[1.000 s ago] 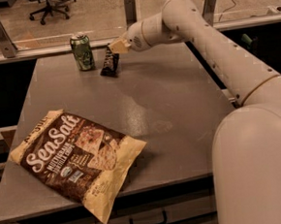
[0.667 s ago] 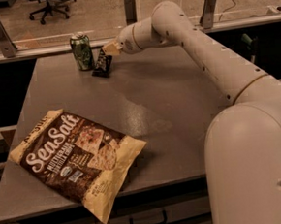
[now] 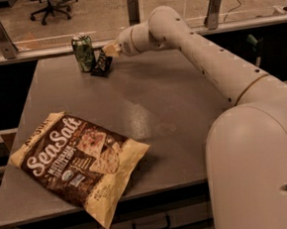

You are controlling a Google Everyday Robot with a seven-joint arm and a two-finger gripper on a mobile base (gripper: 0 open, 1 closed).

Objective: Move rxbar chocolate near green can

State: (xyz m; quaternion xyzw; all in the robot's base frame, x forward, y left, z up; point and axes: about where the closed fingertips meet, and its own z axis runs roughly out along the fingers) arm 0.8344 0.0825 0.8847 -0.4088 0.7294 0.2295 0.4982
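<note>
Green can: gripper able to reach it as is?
Likely yes, from above: the gripper is close beside the green can, whose top is free. Sideways, the rxbar chocolate sits between them.

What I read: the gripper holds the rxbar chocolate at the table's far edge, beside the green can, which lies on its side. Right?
Not quite. The camera view shows the green can standing upright, silver top up. The rest holds: the gripper holds the rxbar chocolate at the table's far edge, beside the can.

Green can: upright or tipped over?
Upright: the green can stands on its base, silver top up. The hand is beside it, at the upper end of the tilted snack bar.
</note>
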